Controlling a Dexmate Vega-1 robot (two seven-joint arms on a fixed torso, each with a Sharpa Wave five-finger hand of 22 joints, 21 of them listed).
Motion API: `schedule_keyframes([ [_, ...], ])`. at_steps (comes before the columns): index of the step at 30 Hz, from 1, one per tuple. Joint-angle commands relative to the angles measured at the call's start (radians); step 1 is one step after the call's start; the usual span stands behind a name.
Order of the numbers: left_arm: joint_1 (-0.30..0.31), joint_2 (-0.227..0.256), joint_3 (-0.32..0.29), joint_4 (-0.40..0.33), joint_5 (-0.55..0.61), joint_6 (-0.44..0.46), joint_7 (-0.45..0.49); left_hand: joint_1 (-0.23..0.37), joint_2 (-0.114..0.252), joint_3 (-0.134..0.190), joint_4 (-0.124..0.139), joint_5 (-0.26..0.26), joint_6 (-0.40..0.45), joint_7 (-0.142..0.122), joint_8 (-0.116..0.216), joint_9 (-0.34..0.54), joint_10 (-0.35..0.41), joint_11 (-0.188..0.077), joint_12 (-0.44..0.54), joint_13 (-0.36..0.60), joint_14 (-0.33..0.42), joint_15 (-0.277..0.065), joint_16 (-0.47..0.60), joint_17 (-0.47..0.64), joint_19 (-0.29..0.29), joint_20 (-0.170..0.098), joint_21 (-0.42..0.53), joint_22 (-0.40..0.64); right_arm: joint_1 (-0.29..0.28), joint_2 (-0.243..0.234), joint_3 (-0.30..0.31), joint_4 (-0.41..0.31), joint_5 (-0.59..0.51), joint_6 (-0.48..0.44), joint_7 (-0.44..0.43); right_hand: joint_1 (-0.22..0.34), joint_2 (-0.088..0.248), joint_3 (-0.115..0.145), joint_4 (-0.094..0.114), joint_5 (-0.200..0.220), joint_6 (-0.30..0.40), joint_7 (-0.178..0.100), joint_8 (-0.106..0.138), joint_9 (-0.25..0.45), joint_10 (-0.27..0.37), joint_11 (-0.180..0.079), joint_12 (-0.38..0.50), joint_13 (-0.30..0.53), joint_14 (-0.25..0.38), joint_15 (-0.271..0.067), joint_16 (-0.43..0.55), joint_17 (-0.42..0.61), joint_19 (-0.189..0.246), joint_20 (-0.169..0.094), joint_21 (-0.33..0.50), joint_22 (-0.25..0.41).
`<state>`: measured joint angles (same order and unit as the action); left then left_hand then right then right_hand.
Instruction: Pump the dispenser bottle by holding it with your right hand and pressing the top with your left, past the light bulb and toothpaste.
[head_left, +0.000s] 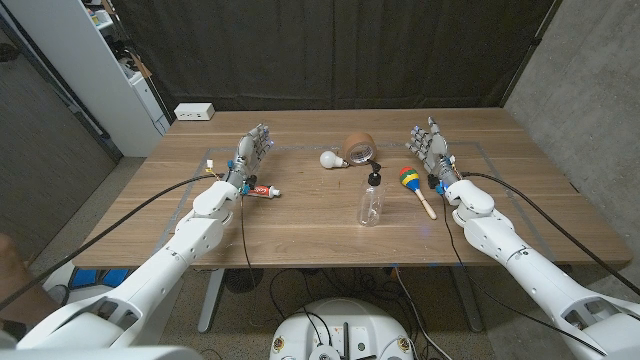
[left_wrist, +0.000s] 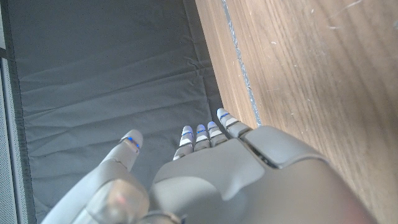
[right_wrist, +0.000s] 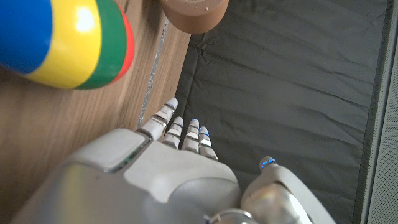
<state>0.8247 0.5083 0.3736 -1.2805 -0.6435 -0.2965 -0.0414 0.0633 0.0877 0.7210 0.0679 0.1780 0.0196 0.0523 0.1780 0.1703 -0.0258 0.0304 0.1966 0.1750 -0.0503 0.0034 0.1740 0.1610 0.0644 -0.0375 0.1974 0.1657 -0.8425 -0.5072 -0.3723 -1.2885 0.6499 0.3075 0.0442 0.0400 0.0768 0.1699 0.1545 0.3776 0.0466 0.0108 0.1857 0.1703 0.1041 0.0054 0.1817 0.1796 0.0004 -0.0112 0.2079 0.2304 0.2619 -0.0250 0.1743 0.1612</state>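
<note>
Dispenser bottle (head_left: 370, 200) upright mid-table, nearest thing, nothing touching it, so looks like pumping not started. Toothpaste (head_left: 263, 190) lies just beside left hand (head_left: 252, 153), maraca (head_left: 415, 186) beside right hand (head_left: 428, 146). Both hands wait at sides, fingers apart, holding nothing, well apart from bottle. Farther back: light bulb (head_left: 331, 159), tape roll (head_left: 360, 148). Probably just clutter to steer clear of.
</note>
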Motion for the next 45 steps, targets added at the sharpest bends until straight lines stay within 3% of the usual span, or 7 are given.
schedule_keyframes([
  [1,-0.004,-0.004,0.007,-0.016,0.018,0.004,0.025,0.003,0.074,0.007,-0.003,0.004,0.003,0.006,0.008,0.005,-0.008,-0.001,0.005,0.005,-0.003,0.001,0.005,0.004,0.013,-0.014,0.004,0.005,-0.036,-0.018,0.009,-0.031,0.003,0.019,0.008,-0.001,0.036,0.008,-0.001,0.004,0.007,-0.003,0.006,0.003,0.010,-0.001,0.008,0.004,0.004,-0.008,0.007,0.001,0.008,-0.002,0.006,0.005],
  [9,0.005,0.013,0.010,-0.065,0.029,0.036,0.049,0.006,0.075,0.007,-0.010,0.004,0.005,0.006,0.008,0.005,-0.004,-0.004,0.005,0.005,0.001,0.001,0.005,0.004,0.016,-0.015,0.004,0.005,-0.065,-0.034,0.022,-0.050,0.010,0.046,0.024,-0.002,0.032,0.007,-0.003,0.001,0.007,-0.005,0.005,0.003,0.013,0.000,0.009,0.004,0.006,-0.007,0.007,0.001,0.008,-0.002,0.007,0.005],
  [12,0.008,0.022,0.011,-0.084,0.035,0.049,0.056,0.006,0.075,0.007,-0.011,0.004,0.006,0.006,0.008,0.005,-0.004,-0.003,0.005,0.005,0.002,0.000,0.005,0.004,0.016,-0.016,0.003,0.005,-0.077,-0.041,0.027,-0.053,0.018,0.064,0.045,-0.001,0.029,0.006,-0.006,-0.003,0.012,-0.003,0.006,0.004,0.041,0.006,0.020,0.005,0.010,-0.004,0.008,-0.001,0.008,-0.001,0.008,0.005],
  [29,0.042,0.049,-0.001,-0.172,0.051,0.109,0.135,0.011,0.071,0.005,-0.029,0.001,0.009,-0.009,0.007,0.005,0.006,-0.016,0.006,0.004,0.011,-0.011,0.005,0.004,0.024,-0.020,0.003,0.005,-0.104,-0.101,0.041,-0.079,-0.007,0.104,0.088,0.027,0.001,0.008,-0.038,-0.021,0.029,-0.003,0.009,0.006,0.067,0.008,0.024,0.008,0.041,0.008,0.012,-0.011,0.024,0.018,0.014,0.005],
  [33,0.054,0.051,-0.007,-0.200,0.049,0.128,0.164,0.013,0.068,0.003,-0.036,0.001,0.011,-0.012,0.007,0.005,0.008,-0.021,0.006,0.004,0.015,-0.014,0.006,0.003,0.025,-0.021,0.002,0.005,-0.110,-0.106,0.046,-0.071,-0.011,0.129,0.098,0.027,-0.002,0.008,-0.042,-0.028,0.066,0.015,0.021,0.007,0.073,0.009,0.024,0.010,0.046,0.005,0.012,-0.012,0.024,0.019,0.014,0.006],
  [45,0.078,0.065,-0.020,-0.264,0.059,0.169,0.231,0.019,0.067,0.002,-0.051,0.000,0.019,-0.014,0.009,0.005,0.017,-0.024,0.006,0.004,0.028,-0.015,0.008,0.003,0.034,-0.020,0.003,0.005,-0.144,-0.144,0.054,-0.084,-0.010,0.158,0.141,0.041,-0.012,0.010,-0.057,-0.039,0.050,-0.004,0.010,0.008,0.067,0.009,0.019,0.010,0.054,0.000,0.011,-0.016,0.005,0.021,0.007,0.006],
])
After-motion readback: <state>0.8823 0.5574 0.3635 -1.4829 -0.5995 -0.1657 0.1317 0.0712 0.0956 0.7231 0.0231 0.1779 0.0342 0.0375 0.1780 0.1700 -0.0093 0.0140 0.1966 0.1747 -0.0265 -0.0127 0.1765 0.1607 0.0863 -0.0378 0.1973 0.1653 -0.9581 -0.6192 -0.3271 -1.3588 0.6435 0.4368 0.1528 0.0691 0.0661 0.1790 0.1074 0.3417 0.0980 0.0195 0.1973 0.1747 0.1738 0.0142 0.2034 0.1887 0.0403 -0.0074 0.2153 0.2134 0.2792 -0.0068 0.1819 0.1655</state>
